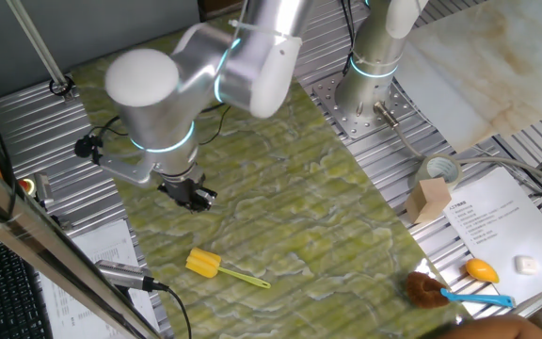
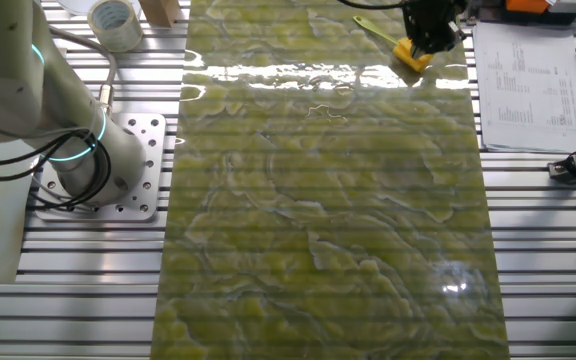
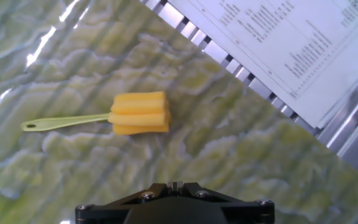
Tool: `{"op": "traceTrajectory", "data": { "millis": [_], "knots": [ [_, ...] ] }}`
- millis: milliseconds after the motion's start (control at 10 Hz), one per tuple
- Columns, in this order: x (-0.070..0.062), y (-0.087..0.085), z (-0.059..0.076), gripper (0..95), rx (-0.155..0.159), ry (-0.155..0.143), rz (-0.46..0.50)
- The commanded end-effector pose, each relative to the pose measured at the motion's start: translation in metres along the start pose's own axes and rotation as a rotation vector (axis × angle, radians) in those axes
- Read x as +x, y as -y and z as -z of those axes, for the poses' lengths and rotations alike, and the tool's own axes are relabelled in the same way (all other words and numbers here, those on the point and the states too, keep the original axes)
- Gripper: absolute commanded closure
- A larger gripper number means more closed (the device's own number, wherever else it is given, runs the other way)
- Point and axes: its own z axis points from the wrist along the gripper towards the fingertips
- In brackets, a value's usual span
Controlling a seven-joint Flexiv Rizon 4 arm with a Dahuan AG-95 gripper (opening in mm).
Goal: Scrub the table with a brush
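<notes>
The brush [image 1: 205, 263] lies flat on the yellow-green marbled table [image 1: 299, 188], yellow block head to the left and thin handle pointing right. My gripper [image 1: 196, 199] hangs above the table a short way beyond the brush, not touching it. Its fingers are together, shut on nothing. In the hand view the brush [image 3: 138, 113] lies on the table [image 3: 229, 162] ahead of the gripper [image 3: 175, 185], its handle running left. In the other fixed view the gripper [image 2: 433, 30] hovers just above the brush [image 2: 413, 54] at the far end of the table [image 2: 318, 220].
A brown-bristled brush with a blue handle [image 1: 433, 290] lies at the table's near right corner. A tape roll [image 1: 438, 170], a wooden block [image 1: 430, 200], printed paper [image 1: 497, 221] and an orange object [image 1: 481, 270] sit to the right. More paper [image 3: 278, 43] lies beside the brush.
</notes>
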Motion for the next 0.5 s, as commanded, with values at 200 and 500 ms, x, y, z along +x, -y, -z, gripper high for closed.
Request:
{"op": "traceTrajectory", "data": {
  "millis": [200,500],
  "knots": [
    [-0.0008,0.0009,-0.0009,95.0,0.026,0.010,0.199],
    [-0.0008,0.0009,-0.0009,95.0,0.013,0.002,0.436]
  ]
}}
